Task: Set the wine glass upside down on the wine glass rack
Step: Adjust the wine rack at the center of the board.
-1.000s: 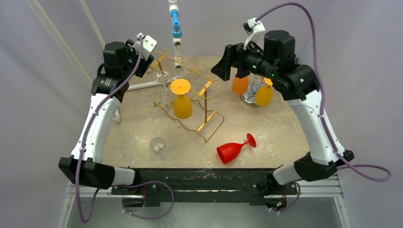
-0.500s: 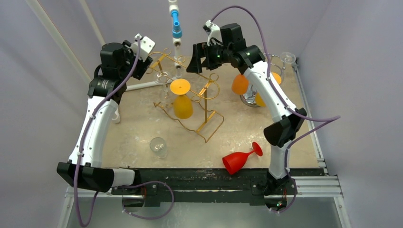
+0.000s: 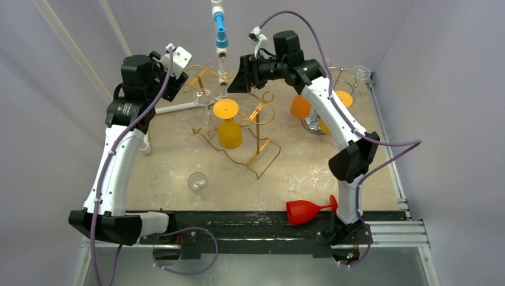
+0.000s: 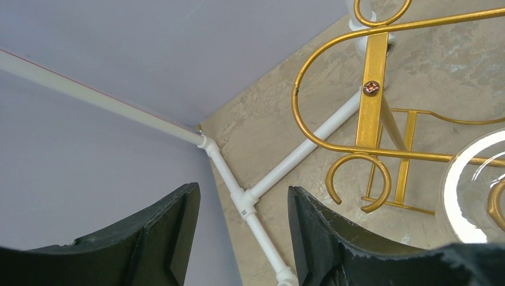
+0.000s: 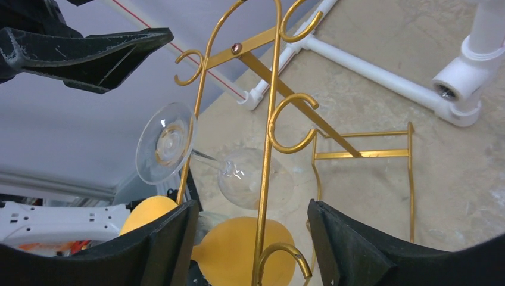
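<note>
The gold wire wine glass rack (image 3: 257,122) stands mid-table. A yellow wine glass (image 3: 228,132) and a clear one (image 3: 204,97) hang upside down from it. Another clear wine glass (image 3: 198,183) stands on the table, and a red one (image 3: 305,210) lies on its side at the near edge. My right gripper (image 3: 239,76) hovers open at the rack's back. In its wrist view, a gold rack rod (image 5: 264,196) runs between the jaws of the right gripper (image 5: 250,208) without touching them, with the hanging clear glass (image 5: 241,177) just beyond. My left gripper (image 4: 243,196) is open and empty, left of the rack (image 4: 370,89).
A second stand (image 3: 315,122) at the back right carries orange glasses (image 3: 301,106). A white pipe frame (image 4: 250,199) lies on the table's back left, and a vertical pipe with a blue fitting (image 3: 221,36) rises behind the rack.
My right arm has swung left from the back-right stand to the gold rack and its jaws have narrowed slightly. The red glass has shifted to the near edge. The left arm has barely moved.
</note>
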Controlling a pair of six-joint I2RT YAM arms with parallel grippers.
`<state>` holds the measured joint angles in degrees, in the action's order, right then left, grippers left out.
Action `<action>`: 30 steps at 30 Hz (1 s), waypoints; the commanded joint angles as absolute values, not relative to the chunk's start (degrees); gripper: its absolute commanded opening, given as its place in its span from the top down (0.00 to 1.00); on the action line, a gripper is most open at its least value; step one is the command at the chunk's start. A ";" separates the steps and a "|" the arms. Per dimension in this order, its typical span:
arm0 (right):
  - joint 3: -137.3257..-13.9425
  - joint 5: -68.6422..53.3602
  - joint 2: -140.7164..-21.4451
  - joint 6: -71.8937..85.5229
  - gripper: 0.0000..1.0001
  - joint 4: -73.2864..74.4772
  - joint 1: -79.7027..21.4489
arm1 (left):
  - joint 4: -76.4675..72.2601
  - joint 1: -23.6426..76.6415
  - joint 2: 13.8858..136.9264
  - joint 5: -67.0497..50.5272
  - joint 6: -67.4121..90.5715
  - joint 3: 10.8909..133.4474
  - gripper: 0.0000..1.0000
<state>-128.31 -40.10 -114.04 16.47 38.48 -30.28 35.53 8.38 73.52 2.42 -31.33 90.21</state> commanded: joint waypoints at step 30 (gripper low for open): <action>-100.08 -38.82 -100.10 33.70 0.98 12.06 -28.50 | 37.07 8.57 70.72 2.22 -31.34 91.55 0.41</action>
